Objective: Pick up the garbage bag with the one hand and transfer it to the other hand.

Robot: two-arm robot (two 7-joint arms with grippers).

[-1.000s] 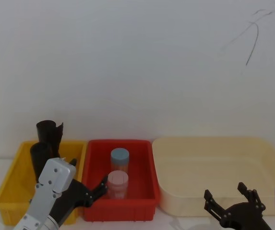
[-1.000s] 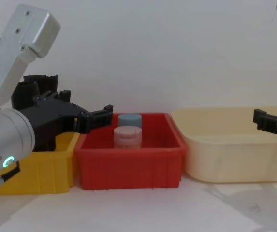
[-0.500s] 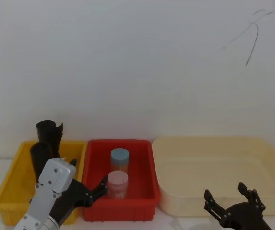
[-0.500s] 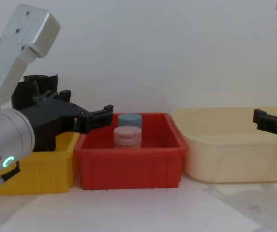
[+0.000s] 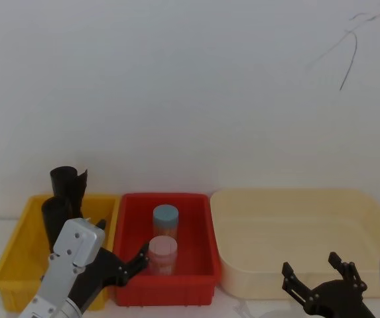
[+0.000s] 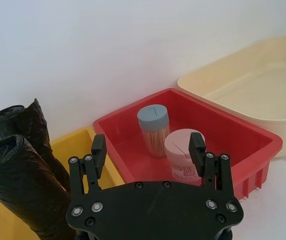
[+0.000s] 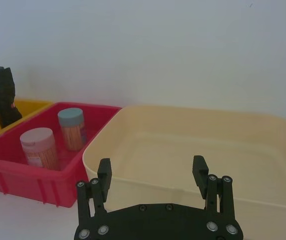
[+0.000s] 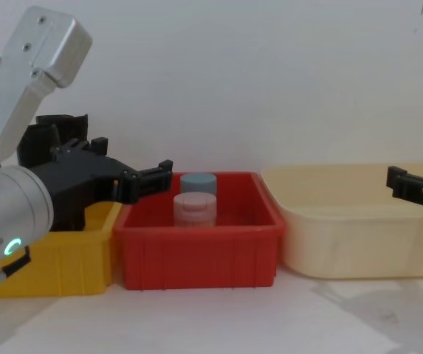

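Observation:
The garbage bag point(image 5: 54, 212) is a smooth black roll standing in the yellow bin point(image 5: 14, 255) at the left; it looms near in the left wrist view point(image 6: 25, 195). Behind it stands a second black roll with a flared ragged top point(image 5: 69, 180). My left gripper point(image 5: 122, 240), on the silver wrist with the green ring light point(image 8: 12, 245), hovers open over the front of the yellow and red bins, just right of the bag and apart from it point(image 6: 147, 150). My right gripper point(image 5: 311, 265) is open and empty in front of the cream tub point(image 7: 151, 167).
A red bin point(image 5: 199, 291) in the middle holds a blue-lidded jar point(image 5: 166, 220) and a pink-lidded jar point(image 5: 163, 254). A large cream tub point(image 5: 375, 218) stands at the right, against a white wall. Bare tabletop lies in front of the bins.

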